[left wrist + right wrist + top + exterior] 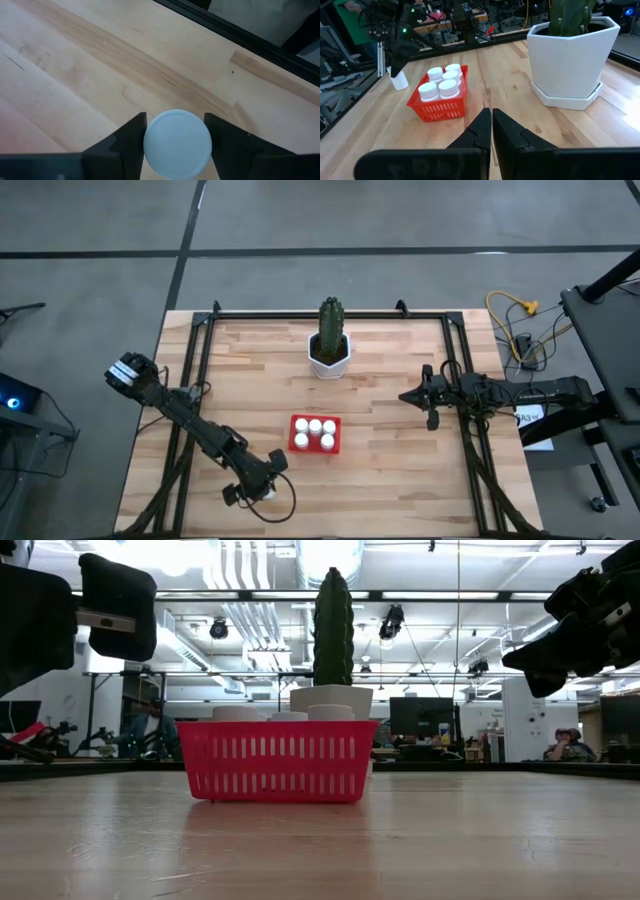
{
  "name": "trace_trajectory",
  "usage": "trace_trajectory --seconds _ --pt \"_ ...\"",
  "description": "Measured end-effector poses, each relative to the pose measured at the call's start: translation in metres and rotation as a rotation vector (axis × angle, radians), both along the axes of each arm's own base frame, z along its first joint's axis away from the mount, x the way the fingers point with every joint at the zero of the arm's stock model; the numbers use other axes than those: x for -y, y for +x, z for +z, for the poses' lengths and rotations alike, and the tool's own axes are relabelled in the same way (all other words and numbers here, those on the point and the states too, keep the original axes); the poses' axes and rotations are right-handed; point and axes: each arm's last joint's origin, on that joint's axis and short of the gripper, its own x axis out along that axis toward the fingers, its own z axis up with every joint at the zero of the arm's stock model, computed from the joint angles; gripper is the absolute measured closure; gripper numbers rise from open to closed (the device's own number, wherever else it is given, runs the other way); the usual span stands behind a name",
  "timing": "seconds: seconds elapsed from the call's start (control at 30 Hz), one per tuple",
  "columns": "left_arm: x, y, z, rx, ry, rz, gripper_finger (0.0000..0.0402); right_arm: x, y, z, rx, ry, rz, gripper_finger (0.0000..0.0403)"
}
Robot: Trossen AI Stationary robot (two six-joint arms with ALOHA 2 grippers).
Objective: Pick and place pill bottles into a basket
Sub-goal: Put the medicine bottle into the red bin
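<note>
Left gripper (175, 137) clamps last bottle (177, 145) by the cap; could slip en route to basket (315, 446). Right gripper (491, 125) closed, idle.

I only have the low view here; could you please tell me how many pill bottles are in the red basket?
Observer: Five bottles stand in the basket, three in one row and two in the other.
Operator: Thank you. Where is the sixth?
Observer: The sixth bottle is near the front edge of the table, left of the basket, clamped between the fingers of the left gripper.
Operator: And is the right gripper holding anything?
Observer: No, the right gripper is shut and empty, hovering off to the right of the cactus pot.
</note>
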Motion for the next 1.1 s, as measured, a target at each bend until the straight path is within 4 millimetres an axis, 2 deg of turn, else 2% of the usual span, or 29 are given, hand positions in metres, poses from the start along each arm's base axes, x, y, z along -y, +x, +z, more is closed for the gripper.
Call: trace_trajectory --seconds 0.23,0.6,0.93,1.1 --pt "0.001 0.001 0.001 0.008 -0.007 -0.002 0.026 0.0 0.0 0.0 0.0 -0.001 0.0 0.0394" --pt "-0.005 0.013 0.007 0.111 0.017 0.064 0.026 0.0 0.0 0.0 0.0 0.0 0.0 0.0394" --pt "-0.012 0.034 0.028 0.258 0.041 0.099 0.026 0.0 0.0 0.0 0.0 0.0 0.0 0.0394" --pt "-0.024 0.044 0.034 0.317 0.103 0.171 0.026 0.0 0.0 0.0 0.0 0.0 0.0 0.0394"
